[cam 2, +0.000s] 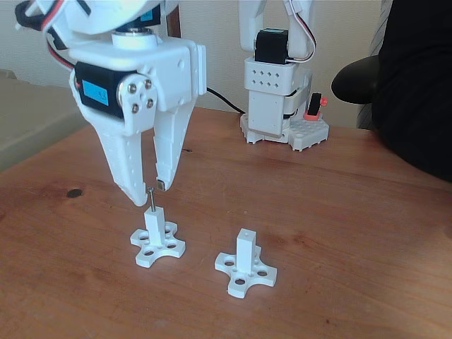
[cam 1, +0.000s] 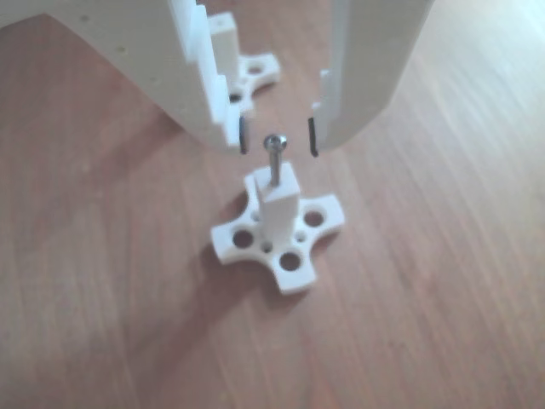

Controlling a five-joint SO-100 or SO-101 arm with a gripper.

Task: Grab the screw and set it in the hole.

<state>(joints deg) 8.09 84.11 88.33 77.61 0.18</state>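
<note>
The screw stands upright with its tip in the hole on top of a white post with a cross-shaped base. In the fixed view the screw sticks up from the left post. My gripper is open, its two white fingers on either side of the screw's head with clear gaps, touching nothing. In the fixed view the gripper hangs just above the post, fingertips level with the screw's head.
A second white post on a cross base stands to the right, also seen behind the fingers. The arm's base sits at the table's back. A dark figure is at the right edge. A dark knot marks the wood.
</note>
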